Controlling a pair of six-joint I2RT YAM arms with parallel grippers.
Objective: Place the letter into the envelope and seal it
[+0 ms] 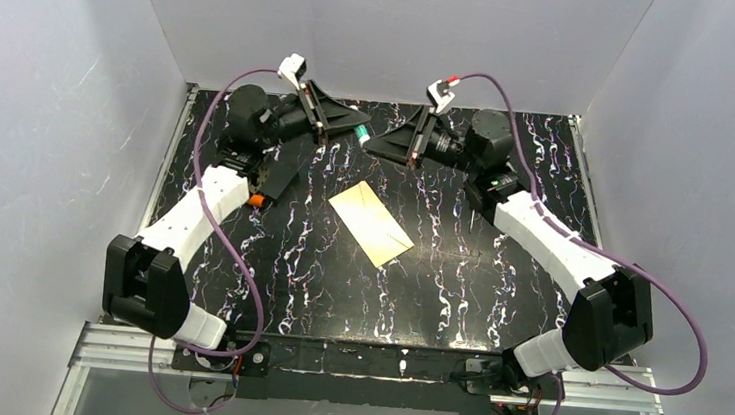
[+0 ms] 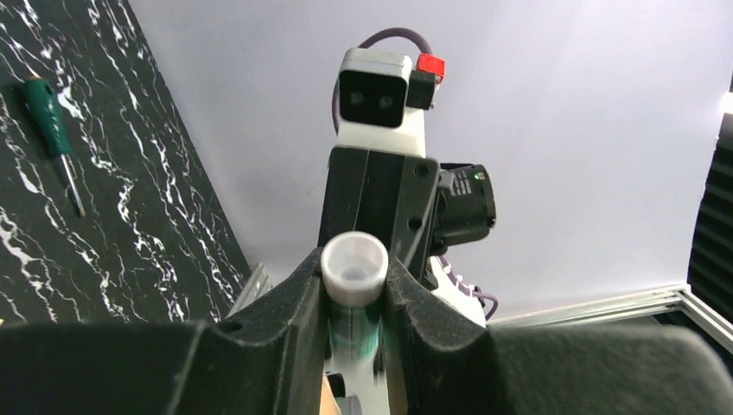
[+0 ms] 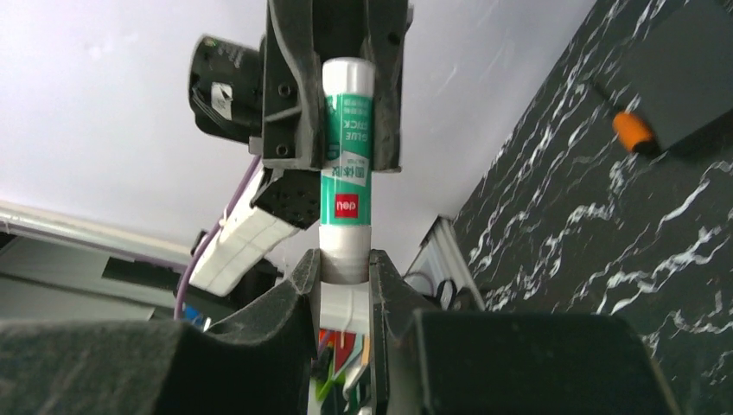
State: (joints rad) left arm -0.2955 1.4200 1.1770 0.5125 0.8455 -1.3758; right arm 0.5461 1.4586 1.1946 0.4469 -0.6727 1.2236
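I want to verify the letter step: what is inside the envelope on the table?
The cream envelope shows only its outer paper, lying flat. Its inside is covered, so whether the letter is in it cannot be seen.

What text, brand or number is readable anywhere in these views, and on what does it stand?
"GLUE STICK": green label of the glue stick, right wrist view, its edge partly hidden.
"deli": red patch lower on that label.
Chinese characters between them: too blurred to read.
Other views: nothing readable.

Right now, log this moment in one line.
left jaws: shut on glue stick | right jaws: shut on same stick | envelope: lying flat on table | letter: unseen
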